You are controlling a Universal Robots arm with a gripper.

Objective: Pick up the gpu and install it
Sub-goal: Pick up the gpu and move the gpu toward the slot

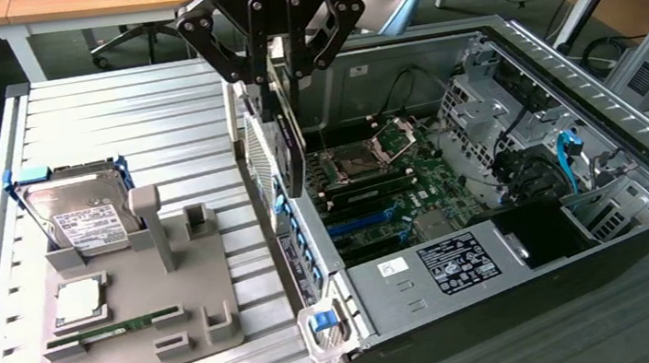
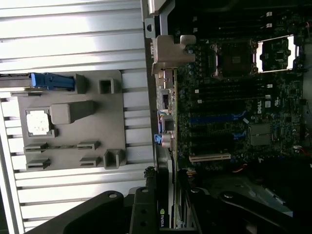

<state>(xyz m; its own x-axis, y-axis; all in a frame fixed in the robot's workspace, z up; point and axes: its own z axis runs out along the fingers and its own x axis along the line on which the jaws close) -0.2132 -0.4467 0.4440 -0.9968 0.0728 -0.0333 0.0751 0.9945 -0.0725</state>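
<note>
In the exterior view, your open computer case (image 1: 608,106) holds a motherboard (image 1: 426,197) with a bare processor socket (image 1: 362,160). The grey tray (image 1: 208,293) beside it carries a white-labelled hard drive (image 1: 84,216), a processor chip (image 1: 79,302) and a green memory stick (image 1: 130,326). Your gripper (image 1: 278,76) reads ROBOTIQ, and its jaws are clamped on the gpu (image 1: 287,149). The gpu is a thin dark card hanging upright over the case's rear wall, with its metal bracket (image 1: 256,157) at the far end. In the wrist view, the gpu (image 2: 163,217) shows a green NVIDIA mark between the dark fingers.
</note>
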